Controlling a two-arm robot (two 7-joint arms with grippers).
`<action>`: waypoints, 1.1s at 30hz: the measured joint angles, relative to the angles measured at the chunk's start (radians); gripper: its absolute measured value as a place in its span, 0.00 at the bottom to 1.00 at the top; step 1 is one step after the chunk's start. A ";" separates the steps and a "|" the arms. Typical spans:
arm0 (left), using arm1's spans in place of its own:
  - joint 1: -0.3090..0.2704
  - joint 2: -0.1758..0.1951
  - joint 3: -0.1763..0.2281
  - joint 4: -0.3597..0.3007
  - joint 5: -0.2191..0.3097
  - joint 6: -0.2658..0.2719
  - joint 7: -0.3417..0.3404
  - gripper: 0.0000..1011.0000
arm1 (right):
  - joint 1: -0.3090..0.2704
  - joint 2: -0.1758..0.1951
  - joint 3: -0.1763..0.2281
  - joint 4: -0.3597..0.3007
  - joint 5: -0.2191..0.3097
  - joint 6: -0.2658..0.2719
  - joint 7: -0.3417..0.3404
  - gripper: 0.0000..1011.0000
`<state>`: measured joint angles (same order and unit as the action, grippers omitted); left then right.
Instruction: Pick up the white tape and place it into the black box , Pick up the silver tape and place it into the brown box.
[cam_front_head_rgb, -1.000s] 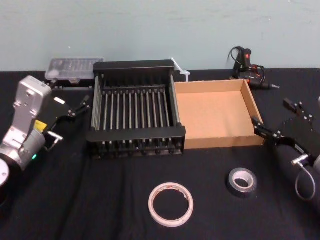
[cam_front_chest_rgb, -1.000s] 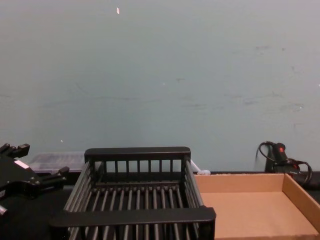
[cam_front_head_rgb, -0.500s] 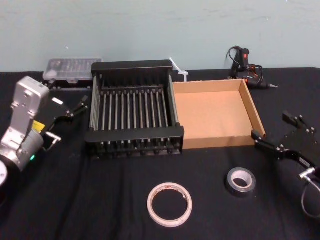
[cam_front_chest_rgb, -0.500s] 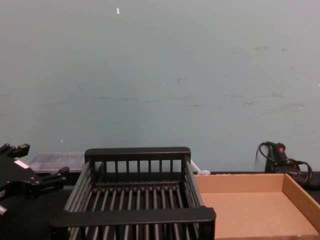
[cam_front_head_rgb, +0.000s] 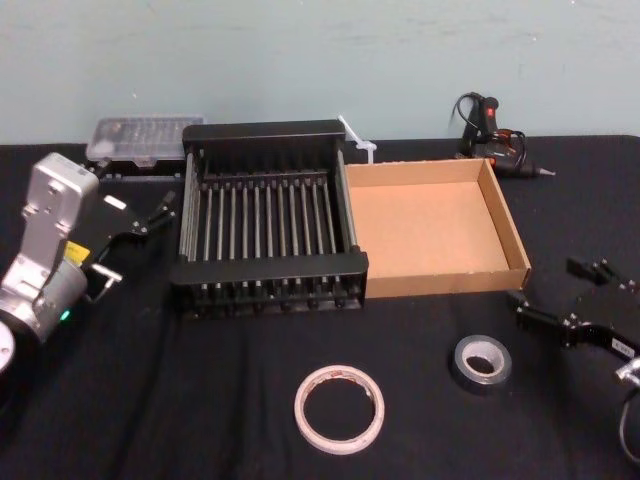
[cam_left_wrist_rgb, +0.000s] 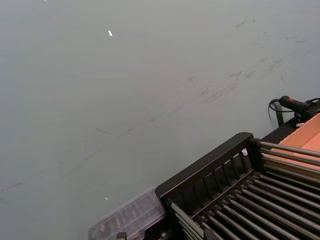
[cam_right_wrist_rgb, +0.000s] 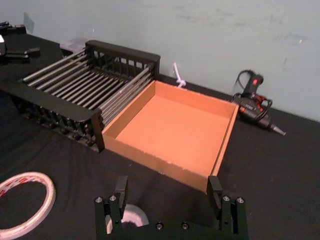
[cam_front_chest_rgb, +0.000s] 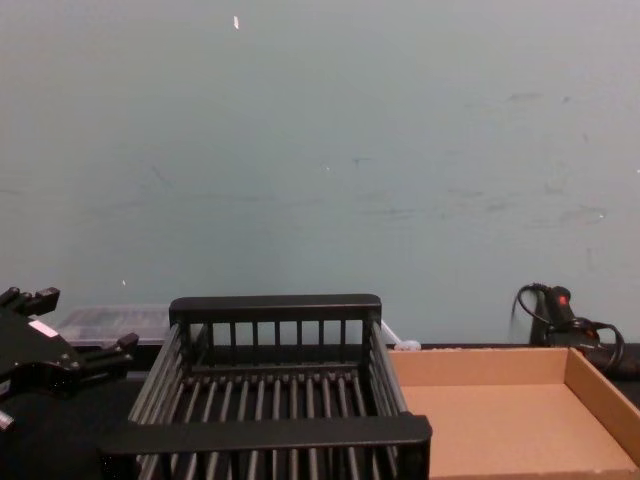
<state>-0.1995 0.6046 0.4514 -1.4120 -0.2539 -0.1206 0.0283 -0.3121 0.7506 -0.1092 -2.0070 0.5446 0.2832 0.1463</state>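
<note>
Silver tape (cam_front_head_rgb: 482, 363) lies flat on the black desk (cam_front_head_rgb: 200, 400) toward the front right, hole facing up, just in front of the brown box's near right corner and apart from it. Right end effector (cam_front_head_rgb: 560, 297) sits close on the roll's right, toward the desk's right edge, fingers spread wide and holding nothing; one finger tip (cam_front_head_rgb: 522, 311) reaches toward the roll without touching it. In the right wrist view the roll (cam_right_wrist_rgb: 131, 218) shows as a pale-centred curve between the two open fingers (cam_right_wrist_rgb: 120, 192), partly hidden by the end effector's body.

White tape (cam_front_head_rgb: 340, 407) lies flat near the front edge, about mid-desk, hole up, left of the silver roll and well apart from it. No long axis to either ring; both rest on their broad faces.

Black box (cam_front_head_rgb: 268, 215) stands at the desk's middle, bars running front to back, nothing inside. Brown box (cam_front_head_rgb: 432, 226) sits touching its right side, open side up, floor bare.

Left end effector (cam_front_head_rgb: 152, 212) hangs over the desk's left side, just beside the black box's left wall, fingers apart and holding nothing; well away from both rolls.

Clear plastic case (cam_front_head_rgb: 140, 134) at the back left edge. Glue gun (cam_front_head_rgb: 495, 132) with a black cord at the back right, behind the brown box.
</note>
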 joint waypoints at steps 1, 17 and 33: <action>0.000 0.000 0.000 0.000 0.000 0.000 0.000 0.99 | -0.002 0.000 0.002 -0.001 0.004 0.009 0.003 0.99; 0.000 0.000 0.000 0.000 0.000 0.000 0.000 0.99 | 0.003 -0.019 -0.030 0.049 -0.046 0.035 0.056 0.99; 0.000 0.000 0.000 0.000 0.000 0.000 0.000 0.99 | 0.055 -0.070 -0.071 0.152 -0.114 0.045 0.086 0.99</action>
<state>-0.1995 0.6046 0.4513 -1.4120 -0.2539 -0.1206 0.0283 -0.2568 0.6805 -0.1801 -1.8555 0.4310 0.3284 0.2327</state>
